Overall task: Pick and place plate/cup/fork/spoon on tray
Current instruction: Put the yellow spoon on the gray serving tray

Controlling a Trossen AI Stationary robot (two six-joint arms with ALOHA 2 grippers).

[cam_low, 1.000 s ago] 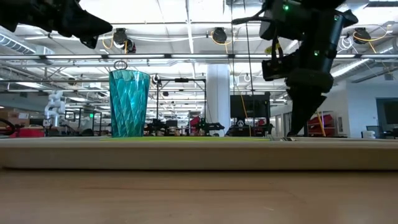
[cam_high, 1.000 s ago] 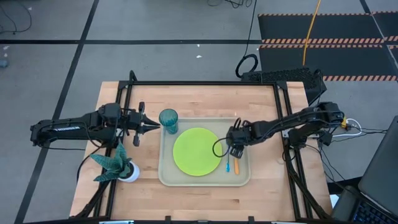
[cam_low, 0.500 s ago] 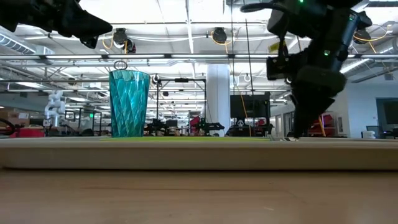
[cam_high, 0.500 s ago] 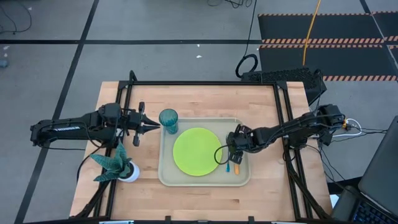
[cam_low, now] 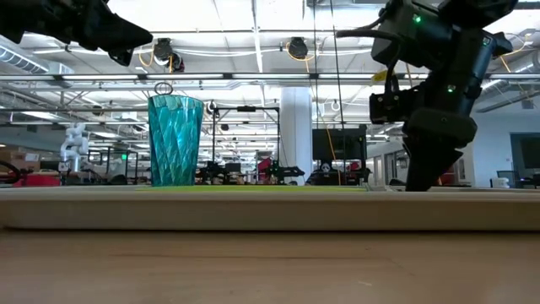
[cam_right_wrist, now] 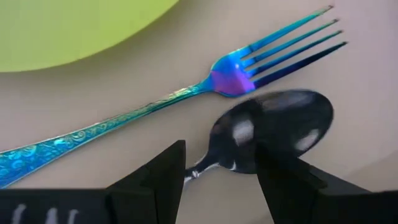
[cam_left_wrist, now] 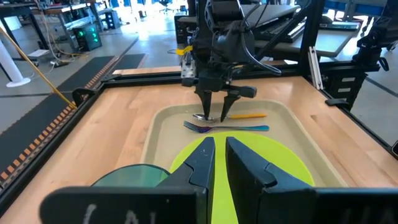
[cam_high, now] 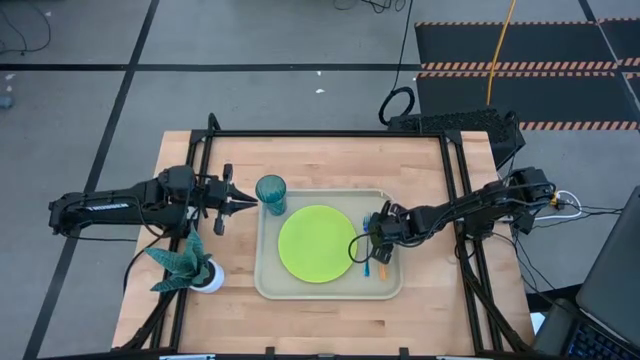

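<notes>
Seen from above, a wooden table (cam_high: 320,160) at frame centre bearing a large beige tray (cam_high: 392,285) just below the middle, a lime-green plate (cam_high: 315,243) lying flat inside it and filling the middle of the tray. At the tray's upper left corner, a teal tumbler, the cup (cam_high: 271,193), standing upright; in the table-level view the same cup (cam_low: 175,139) rising at left of frame above the tray's rim. On the right strip of the tray, beside the plate, the fork (cam_high: 367,262) and the spoon (cam_high: 380,266) lying side by side, close together, the orange spoon handle pointing toward the lower edge of the picture. Directly over their upper ends, the right gripper (cam_high: 373,243), reaching in from the right side of the frame, its fingers spread apart and straddling the neck of the spoon (cam_right_wrist: 273,132), with nothing gripped; in that arm's own close view, the shiny spoon bowl showing between the two dark fingers (cam_right_wrist: 155,177) and the blue fork (cam_right_wrist: 186,93) lying just beside it, tines toward the upper right. At left of the overhead frame, the left gripper (cam_high: 247,203) hovering above the table just beside the cup, its fingers (cam_left_wrist: 202,162) drawn nearly together with only a narrow slit between them, holding nothing. In the lower left of the overhead frame, a teal leafy plant (cam_high: 180,262) in a white pot, off the tray
</notes>
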